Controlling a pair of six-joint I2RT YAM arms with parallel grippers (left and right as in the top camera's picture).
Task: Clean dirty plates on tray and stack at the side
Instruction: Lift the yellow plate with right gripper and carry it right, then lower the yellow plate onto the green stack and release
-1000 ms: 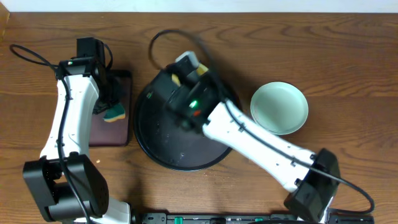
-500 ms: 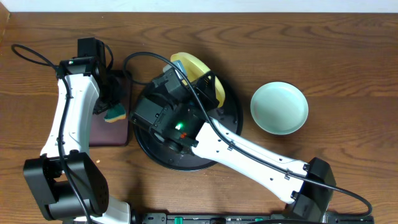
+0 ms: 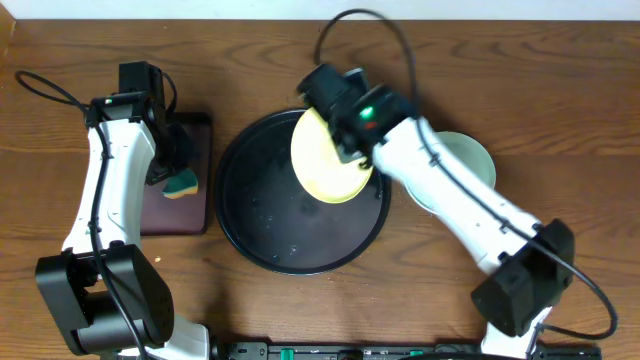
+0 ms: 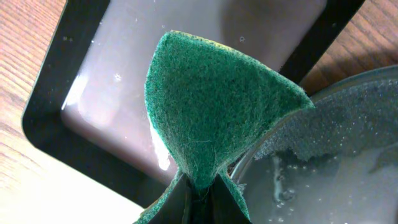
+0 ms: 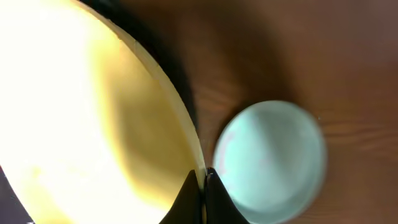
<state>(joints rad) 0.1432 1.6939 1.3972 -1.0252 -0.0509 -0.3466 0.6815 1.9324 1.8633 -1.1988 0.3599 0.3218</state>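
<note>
Over the right side of the black tray [image 3: 270,230] hung the yellow plate [image 3: 322,170], its rim pinched by the right gripper [image 5: 203,178]; a turquoise bowl [image 5: 270,158] lay on the table [image 3: 560,100] beside. The left gripper [image 4: 202,194] clamped a green sponge [image 4: 214,106].

Table [image 3: 560,80] under me: dark-brown wood grain, running left to right, filling the view. Far edge has a pale strip [image 3: 320,8] — wall or floor, I cannot tell. Light — even, soft-shadowed.
</note>
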